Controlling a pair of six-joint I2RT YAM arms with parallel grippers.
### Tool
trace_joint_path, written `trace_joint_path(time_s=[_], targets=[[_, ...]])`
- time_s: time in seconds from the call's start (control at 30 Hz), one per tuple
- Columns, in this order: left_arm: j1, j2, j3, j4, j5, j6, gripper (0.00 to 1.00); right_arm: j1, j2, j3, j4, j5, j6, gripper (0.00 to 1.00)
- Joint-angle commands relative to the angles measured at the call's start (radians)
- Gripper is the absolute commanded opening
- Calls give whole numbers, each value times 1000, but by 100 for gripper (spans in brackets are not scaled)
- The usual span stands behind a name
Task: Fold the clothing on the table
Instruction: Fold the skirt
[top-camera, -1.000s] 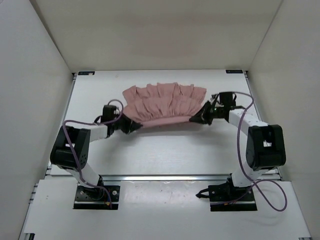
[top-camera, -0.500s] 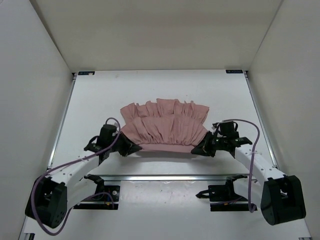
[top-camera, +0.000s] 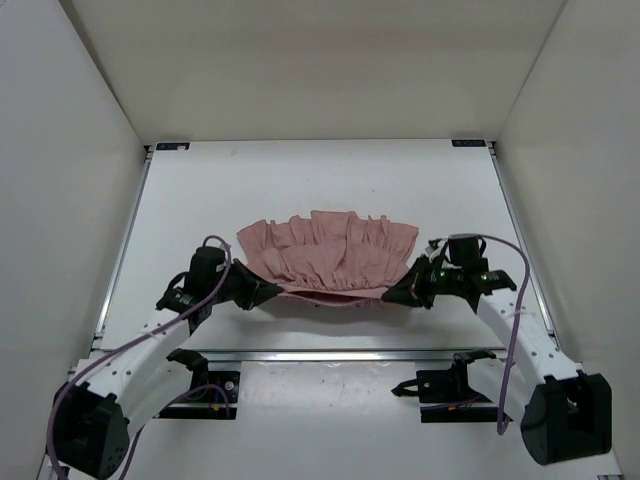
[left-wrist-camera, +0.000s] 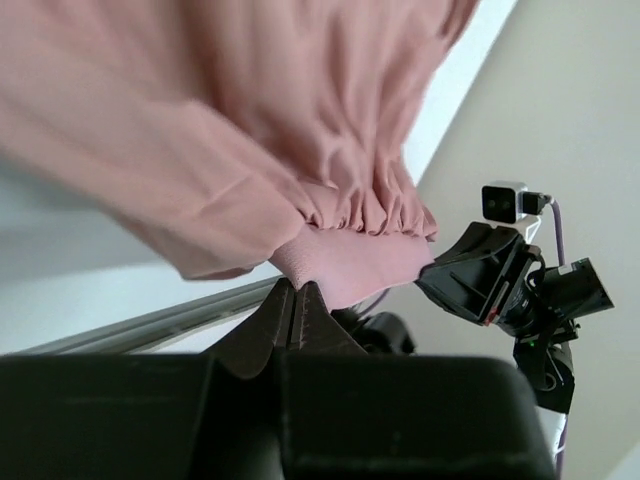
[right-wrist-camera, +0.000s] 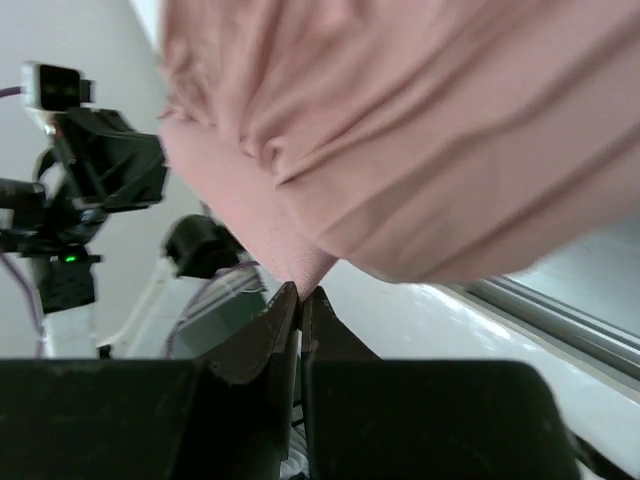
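The dusty-pink clothing (top-camera: 330, 255) hung spread between the two arms over the near half of the white bench (top-camera: 300, 180), with its ruffled pleats fanned toward the far side. The left claw (top-camera: 268, 291) was clamped shut on the garment's near-left corner, and the right claw (top-camera: 392, 296) was clamped shut on the near-right corner. In the left wrist view, the closed tips of the left claw (left-wrist-camera: 298, 290) pinched a smooth band of fabric (left-wrist-camera: 250, 130) just below the gathers. The right wrist view showed the same pinch (right-wrist-camera: 300, 292), the cloth (right-wrist-camera: 400, 130) draping above it. The near hem appeared raised off the bench, though the overhead angle left that uncertain.
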Motion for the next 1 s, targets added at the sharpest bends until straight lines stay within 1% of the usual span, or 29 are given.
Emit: trace_joint_path(time_s=[0.0,0.17,0.2,0.23,0.3,0.37,0.4,0.43,0.47,0.5,0.57,0.6,0.63,0.7,0.8,0.83,0.87,0.9,0.93,0.97], targets=[[41,91,109,61,15,-1,0,-47,119,160,58,-89,-54,0],[137,275,206,180,72,-2,0,-101,313,359,95,-92,-137,0],[153,287,238,176,72,9,0,-113,356,377,97,-103,-140,0],[168,338,270,188,70,10,0,-116,380,415,106,-103,-152,0],[180,404,311,228,84,13,0,-135,466,474,114,-100,-169,0],[199,503,346,282,96,4,0,-142,532,550,128,-94,-195,0],[205,521,376,292,93,4,0,-147,576,560,125,-98,-201,0],[206,574,410,303,89,9,0,-156,624,599,146,-91,-207,0],[208,632,453,309,86,16,0,-147,644,629,158,-97,-209,0],[213,657,475,320,99,24,0,-158,693,644,167,-103,-213,0],[217,776,551,313,104,16,0,-153,761,716,167,-95,-230,0],[211,804,564,367,115,12,0,-148,806,733,169,-89,-229,0],[213,856,591,380,121,-3,0,-141,851,773,169,-84,-250,0],[217,929,634,430,127,-26,0,-142,928,837,152,-63,-275,0],[228,1076,744,411,129,-16,2,-133,1040,975,102,-31,-318,0],[231,1099,799,400,126,-4,7,-132,1081,994,92,0,-331,0],[236,1143,849,382,123,10,11,-127,1100,1047,68,6,-350,0],[237,1178,872,382,126,16,21,-127,1129,1067,56,38,-362,0],[239,1194,913,380,126,21,28,-127,1159,1106,52,66,-377,6],[245,1228,942,406,129,15,36,-130,1173,1142,37,87,-388,19]])
